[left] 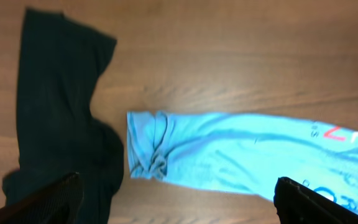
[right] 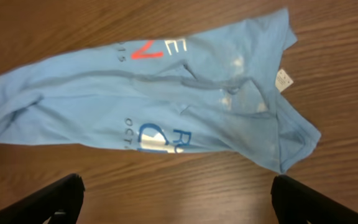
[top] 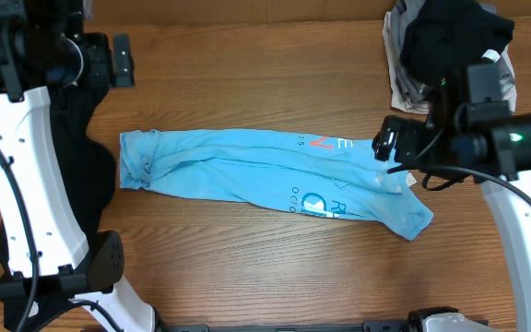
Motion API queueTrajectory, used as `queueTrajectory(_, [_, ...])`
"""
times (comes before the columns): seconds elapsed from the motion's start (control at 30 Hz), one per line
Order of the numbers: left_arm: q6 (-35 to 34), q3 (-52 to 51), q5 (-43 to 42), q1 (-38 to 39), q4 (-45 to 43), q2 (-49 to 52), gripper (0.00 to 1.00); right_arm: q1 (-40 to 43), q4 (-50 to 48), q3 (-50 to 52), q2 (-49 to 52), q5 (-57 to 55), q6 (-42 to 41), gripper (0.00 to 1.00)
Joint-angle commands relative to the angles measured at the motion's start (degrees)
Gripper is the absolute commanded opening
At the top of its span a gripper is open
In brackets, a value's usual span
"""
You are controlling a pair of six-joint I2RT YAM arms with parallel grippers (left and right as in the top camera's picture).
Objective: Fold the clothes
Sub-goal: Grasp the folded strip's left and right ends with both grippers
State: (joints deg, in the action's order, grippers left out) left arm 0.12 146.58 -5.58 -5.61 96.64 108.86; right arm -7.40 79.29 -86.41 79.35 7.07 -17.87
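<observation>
**Blue T-shirt lying in a long strip on the table, both claws spread wide and holding nothing.**

The light blue T-shirt [top: 265,175] lies as a narrow band across the middle of the table [top: 247,74]. Its print is folded in on itself, so only an orange-red "V", a white "E" and scraps of lower lettering can be read. The right gripper [right: 177,180] hangs over the shirt's end that bears a small white tag [right: 283,79], and in the overhead view it covers part of that end. Its finger bases are cut off by the frame. The left gripper [left: 176,180] hangs near the shirt's bunched opposite end, its fingers likewise cropped. Just beside that bunched end lies the black garment [left: 55,112], mostly hidden under the left arm from overhead, with no logo discernible. Beyond the tagged end a heap of clothes [top: 441,37] is cut off by the frame, and its separate pieces are indistinct.
</observation>
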Motion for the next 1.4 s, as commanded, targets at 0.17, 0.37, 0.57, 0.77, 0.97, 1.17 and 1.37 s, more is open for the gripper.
queueTrajectory(0.17, [0.8, -17.1, 3.2, 0.4, -5.8, 0.5, 1.0, -0.1, -12.1, 13.5, -0.2, 3.4, -0.4, 1.0])
queueTrajectory(0.37, [1.4, -29.8, 3.0, 0.4, -16.0, 0.5, 1.0, -0.1, -14.0, 15.0, 0.0, 3.2, 0.1, 1.0])
queueTrajectory(0.57, [2.5, -40.9, 3.0, 0.3, -24.9, 0.5, 1.0, -0.1, -14.6, 15.0, 0.0, 3.1, 0.2, 1.0])
queueTrajectory(0.77, [3.2, -45.7, 3.2, -0.8, -28.7, 0.5, 1.0, -0.1, -14.5, 15.0, 0.0, 2.8, 0.2, 1.0])
queueTrajectory(0.97, [8.6, -50.3, -4.5, -3.7, -32.1, 0.5, 1.0, -0.1, -14.8, 15.0, 0.5, 1.6, 0.3, 1.0])
queueTrajectory(1.17, [10.6, -55.2, -5.2, -4.5, -36.5, 0.5, 1.0, -0.1, -14.9, 15.0, 1.7, 1.6, 0.3, 1.0])
queueTrajectory(1.37, [12.4, -58.5, -0.4, -5.7, -39.0, 2.7, 1.0, -0.1, -14.5, 15.0, 1.9, 1.6, 0.3, 1.0])
